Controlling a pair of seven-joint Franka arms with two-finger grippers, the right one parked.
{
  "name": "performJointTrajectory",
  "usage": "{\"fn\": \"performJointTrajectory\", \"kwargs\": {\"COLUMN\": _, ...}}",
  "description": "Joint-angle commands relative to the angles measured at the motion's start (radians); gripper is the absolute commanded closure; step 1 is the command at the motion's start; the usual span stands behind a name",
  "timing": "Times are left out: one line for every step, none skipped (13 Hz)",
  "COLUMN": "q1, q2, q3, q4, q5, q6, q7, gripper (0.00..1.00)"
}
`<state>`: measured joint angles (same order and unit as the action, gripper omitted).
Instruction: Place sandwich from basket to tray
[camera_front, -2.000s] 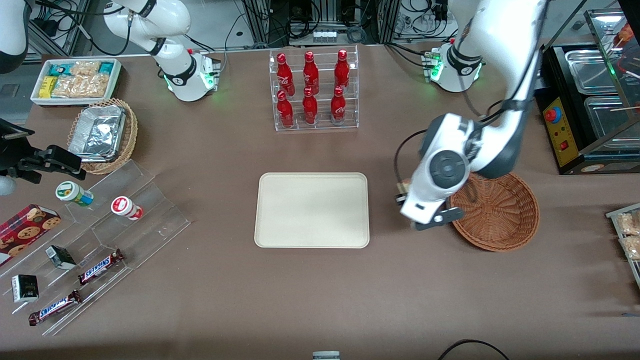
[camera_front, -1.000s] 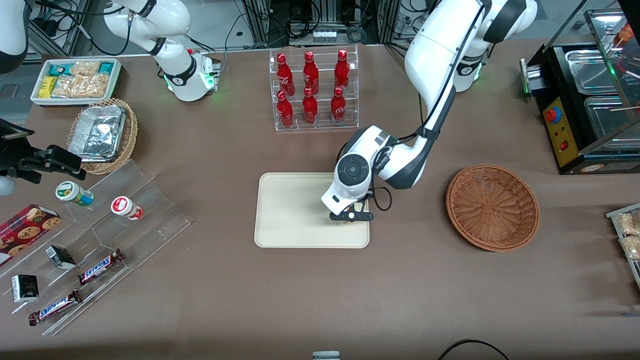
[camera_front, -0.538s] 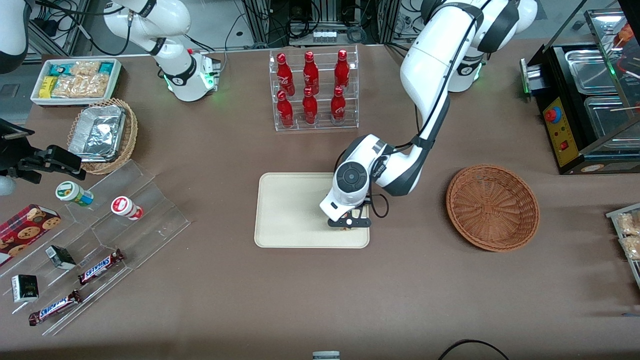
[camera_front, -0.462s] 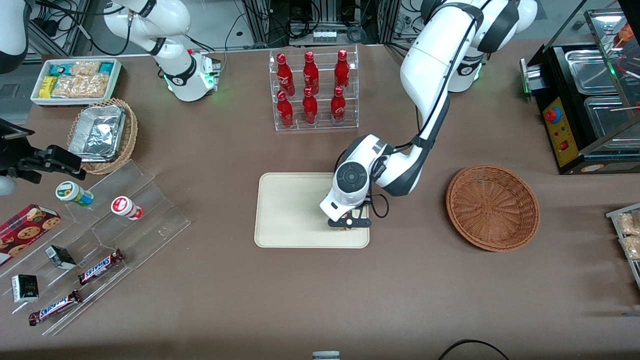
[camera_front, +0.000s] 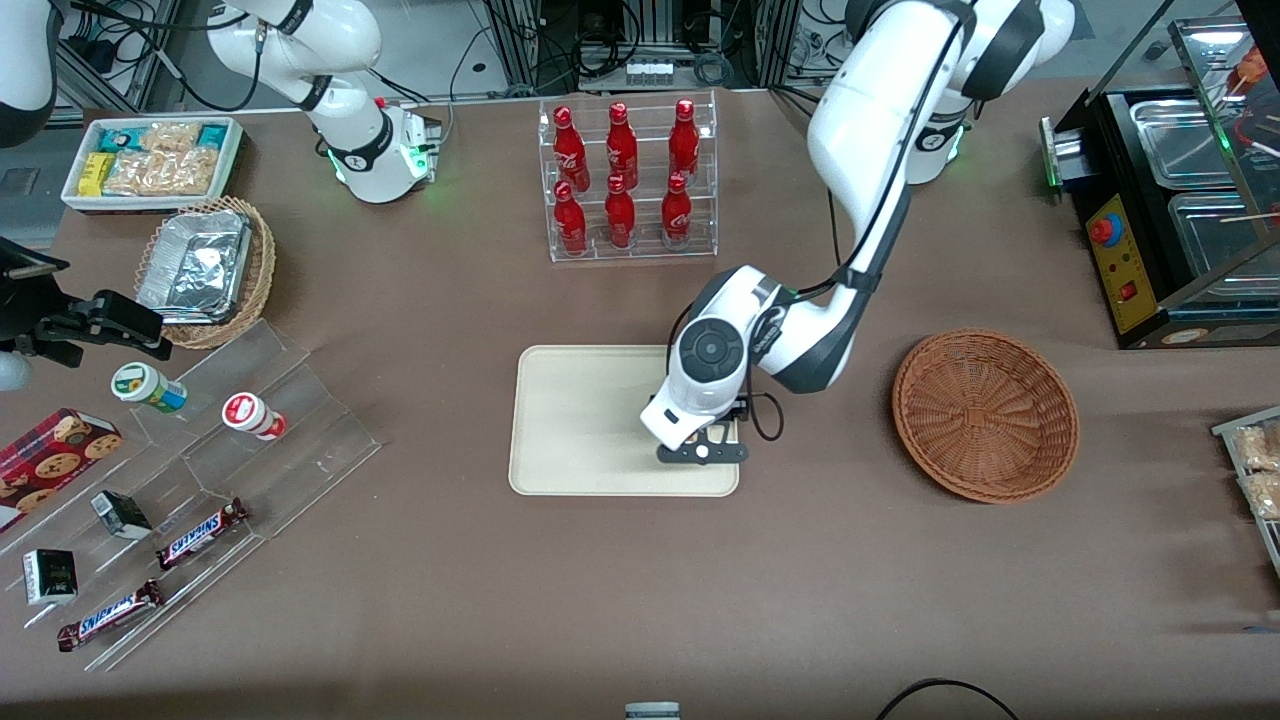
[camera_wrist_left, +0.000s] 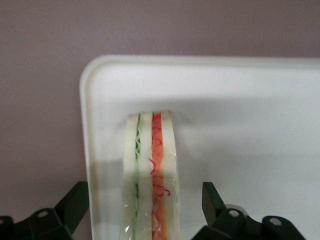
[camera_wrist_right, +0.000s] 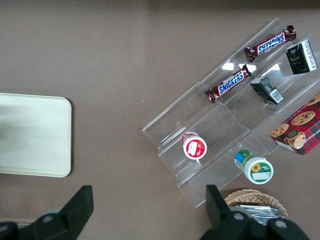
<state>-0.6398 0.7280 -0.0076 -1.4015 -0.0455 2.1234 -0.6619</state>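
Note:
The sandwich (camera_wrist_left: 150, 170), a white wedge with green and red filling lines, stands on edge on the cream tray (camera_wrist_left: 250, 125), close to one rounded corner. My gripper (camera_wrist_left: 145, 195) is open around it, with a gap between each black finger and the bread. In the front view the gripper (camera_front: 702, 452) hangs low over the tray (camera_front: 580, 420), at the corner nearest the front camera on the working arm's side, and the hand hides the sandwich. The reddish-brown basket (camera_front: 985, 415) sits beside the tray toward the working arm's end, with nothing in it.
A clear rack of red bottles (camera_front: 628, 180) stands farther from the front camera than the tray. Toward the parked arm's end are a stepped acrylic shelf of snacks (camera_front: 220, 450), a tan wicker basket with foil containers (camera_front: 205, 270) and a white snack bin (camera_front: 150, 160). A black appliance (camera_front: 1170, 200) stands at the working arm's end.
The gripper travelled from the basket's edge to the tray corner, carrying the sandwich. In the last half second the hand shifted slightly toward the front camera.

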Motion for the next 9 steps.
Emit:
{"fn": "performJointTrajectory", "kwargs": {"q1": 0.017, "q2": -0.143, "q3": 0.043, "q4": -0.042, "q5": 0.004, "q6": -0.077, "q7": -0.05, "gripper": 0.0}}
{"fn": "performJointTrajectory", "kwargs": {"q1": 0.031, "q2": -0.174, "q3": 0.061, "q4": -0.043, "q5": 0.004, "q6": -0.121, "q7": -0.041, "gripper": 0.0}}
{"fn": "performJointTrajectory", "kwargs": {"q1": 0.052, "q2": -0.205, "q3": 0.072, "q4": -0.053, "q5": 0.004, "q6": -0.155, "q7": -0.001, "gripper": 0.0}}
{"fn": "performJointTrajectory", "kwargs": {"q1": 0.077, "q2": -0.235, "q3": 0.08, "q4": -0.069, "q5": 0.006, "q6": -0.18, "q7": 0.048, "gripper": 0.0}}
{"fn": "performJointTrajectory", "kwargs": {"q1": 0.103, "q2": -0.283, "q3": 0.092, "q4": -0.114, "q5": 0.018, "q6": -0.193, "q7": 0.06, "gripper": 0.0}}
{"fn": "performJointTrajectory", "kwargs": {"q1": 0.129, "q2": -0.33, "q3": 0.11, "q4": -0.17, "q5": 0.05, "q6": -0.192, "q7": 0.074, "gripper": 0.0}}
{"fn": "performJointTrajectory", "kwargs": {"q1": 0.167, "q2": -0.375, "q3": 0.115, "q4": -0.219, "q5": 0.079, "q6": -0.191, "q7": 0.128, "gripper": 0.0}}
{"fn": "performJointTrajectory", "kwargs": {"q1": 0.219, "q2": -0.412, "q3": 0.115, "q4": -0.253, "q5": 0.076, "q6": -0.192, "q7": 0.187, "gripper": 0.0}}
{"fn": "performJointTrajectory", "kwargs": {"q1": 0.264, "q2": -0.438, "q3": 0.115, "q4": -0.267, "q5": 0.072, "q6": -0.198, "q7": 0.214, "gripper": 0.0}}
